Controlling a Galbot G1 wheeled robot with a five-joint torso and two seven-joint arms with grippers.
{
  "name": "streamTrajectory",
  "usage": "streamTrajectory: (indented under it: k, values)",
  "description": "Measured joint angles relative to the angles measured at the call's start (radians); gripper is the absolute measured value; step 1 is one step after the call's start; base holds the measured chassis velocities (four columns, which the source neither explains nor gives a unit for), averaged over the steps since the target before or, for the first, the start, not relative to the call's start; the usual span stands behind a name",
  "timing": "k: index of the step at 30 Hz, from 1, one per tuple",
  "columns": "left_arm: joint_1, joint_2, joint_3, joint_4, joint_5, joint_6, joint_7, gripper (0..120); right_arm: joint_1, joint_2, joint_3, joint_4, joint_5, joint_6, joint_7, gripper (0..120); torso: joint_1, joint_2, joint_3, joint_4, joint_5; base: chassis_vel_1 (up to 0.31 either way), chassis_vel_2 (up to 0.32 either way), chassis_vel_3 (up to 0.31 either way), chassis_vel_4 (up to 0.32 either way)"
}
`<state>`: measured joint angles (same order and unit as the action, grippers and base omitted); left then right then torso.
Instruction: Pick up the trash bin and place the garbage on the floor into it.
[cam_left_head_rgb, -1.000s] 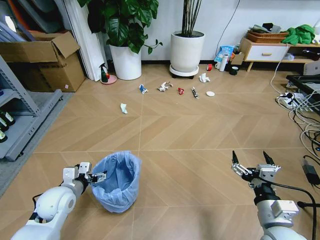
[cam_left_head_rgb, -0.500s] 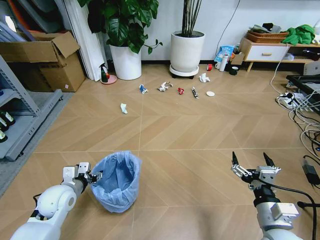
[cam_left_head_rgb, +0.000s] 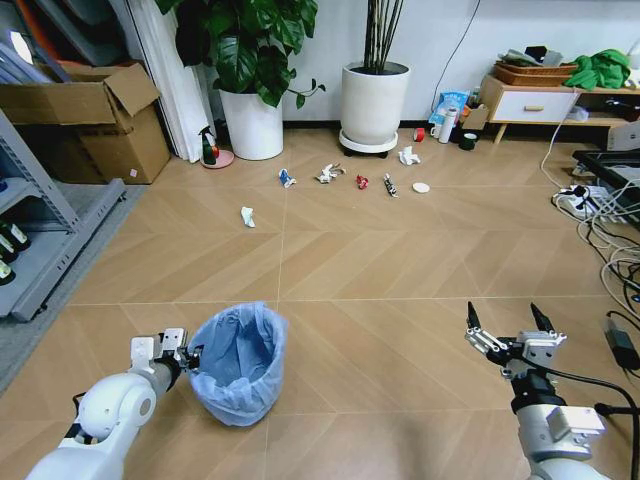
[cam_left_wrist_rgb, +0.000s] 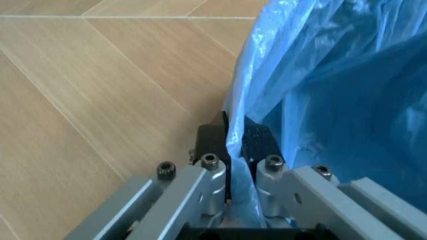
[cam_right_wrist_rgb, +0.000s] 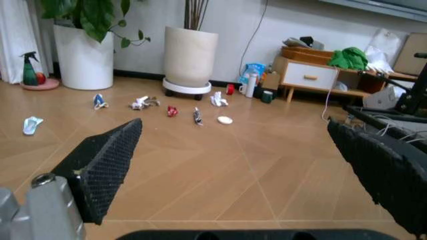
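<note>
Nearest, left: left gripper, fingers pinched together on the left rim of the trash bin; the left wrist view shows the pads clamping the blue bag liner between them. The bin stands upright on the floor, near left of centre, liner crinkled and open at the top.

Nearest, right: right gripper, jaws spread wide and holding nothing, hovering above bare tiles, well apart from the bin.

Middle distance, left of centre: one white paper wad, lying alone.

Far: the remaining garbage in a loose row across the tiles, from left to right a blue-white wrapper, a crumpled white scrap, a red wrapper, a dark narrow wrapper, a white round disc, and a further white wad just behind.

Farthest: two white plant pots against the wall.
</note>
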<state>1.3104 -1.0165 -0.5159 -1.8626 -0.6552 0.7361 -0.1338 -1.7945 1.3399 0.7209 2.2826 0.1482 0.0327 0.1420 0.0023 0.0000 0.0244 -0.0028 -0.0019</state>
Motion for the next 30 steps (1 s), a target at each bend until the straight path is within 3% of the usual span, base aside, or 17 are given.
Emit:
streamTrajectory:
  k: [7,18,26,30]
  values:
    - [0.004,-0.001,0.0,-0.013,-0.003,0.0,-0.009,0,0.004,-0.002,0.0,0.0,0.006,0.0,0.002,100,0.0,0.0,0.0,0.0001,0.0001,0.0,0.0,0.0,0.0]
    - [0.067,-0.05,-0.087,-0.13,-0.033,-0.069,-0.096,0,0.029,-0.029,0.02,0.034,0.072,-0.087,0.06,100,0.0,0.0,0.0,0.0001,0.0004,0.0,0.0,0.0,0.0]
    - [0.171,-0.105,-0.142,-0.357,-0.134,-0.007,-0.346,0,0.049,-0.042,0.028,0.063,0.083,-0.113,0.07,100,0.0,0.0,0.0,0.0002,0.0001,0.0,0.0,0.0,0.0]
    - [0.195,-0.118,-0.14,-0.403,-0.151,-0.002,-0.383,0,0.047,-0.041,0.028,0.065,0.062,-0.113,0.067,100,0.0,0.0,0.0,0.0003,0.0002,0.0,0.0,0.0,0.0]
